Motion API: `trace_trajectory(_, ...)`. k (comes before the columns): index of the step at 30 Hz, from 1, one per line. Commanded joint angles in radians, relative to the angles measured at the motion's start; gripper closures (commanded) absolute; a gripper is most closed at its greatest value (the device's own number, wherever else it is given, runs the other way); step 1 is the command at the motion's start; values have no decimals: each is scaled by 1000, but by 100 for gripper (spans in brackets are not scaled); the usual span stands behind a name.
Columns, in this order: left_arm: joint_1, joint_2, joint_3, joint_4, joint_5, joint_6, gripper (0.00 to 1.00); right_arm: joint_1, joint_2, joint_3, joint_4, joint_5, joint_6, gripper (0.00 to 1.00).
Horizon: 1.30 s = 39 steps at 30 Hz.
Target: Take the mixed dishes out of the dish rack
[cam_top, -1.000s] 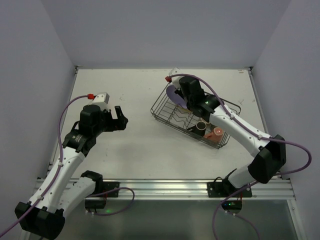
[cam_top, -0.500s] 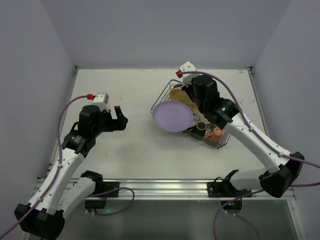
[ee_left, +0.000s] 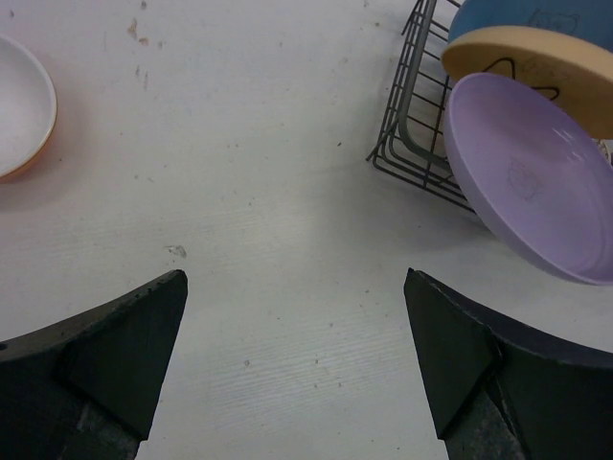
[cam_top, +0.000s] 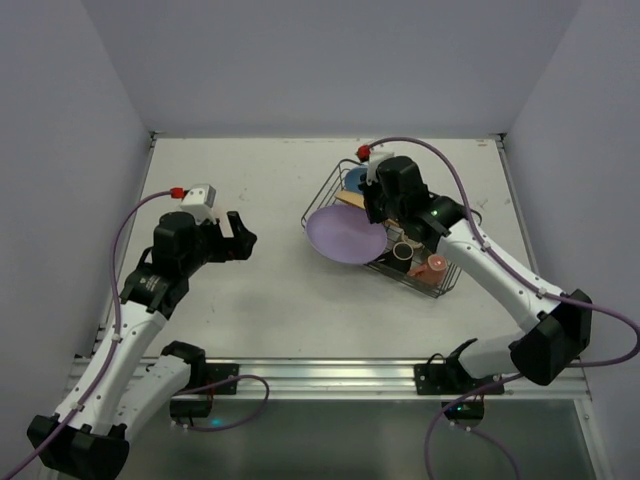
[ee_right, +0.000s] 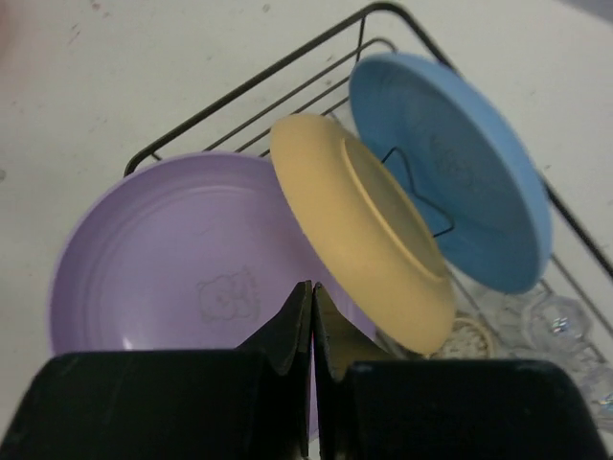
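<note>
The left gripper (cam_top: pixel 237 238) hangs over the table (cam_top: pixel 250 300), fingers spread, holding nothing. The lilac plate (cam_top: pixel 345 235) tilts across the dish rack's (cam_top: pixel 470 212) left rim, the right gripper (cam_top: pixel 377 213) closed and empty near its edge. Best to lift it clear of the wire first, then swing out, keeping off the tan plate (ee_right: pixel 364 230) just behind.

three plates: lilac plate (cam_top: pixel 345 235), tan plate (ee_right: pixel 364 230), blue plate (ee_right: pixel 450 172). one orange bowl (ee_left: pixel 21 105). one brown mug (cam_top: pixel 403 252). one pink mug (cam_top: pixel 435 265). one rack (cam_top: pixel 325 192).
</note>
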Motion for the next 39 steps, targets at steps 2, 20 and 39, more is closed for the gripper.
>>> trace_trajectory(2, 2, -2, -2, 34, 5, 28, 0, -53, -45, -30, -23, -128, 264, 93)
trace_trajectory(20, 1, -27, -11, 38, 12, 30, 0, -94, -332, -446, 56, 47, 770, 64)
trace_trajectory(39, 1, -41, -11, 38, 19, 34, 0, -94, -257, -464, 109, 75, 901, 63)
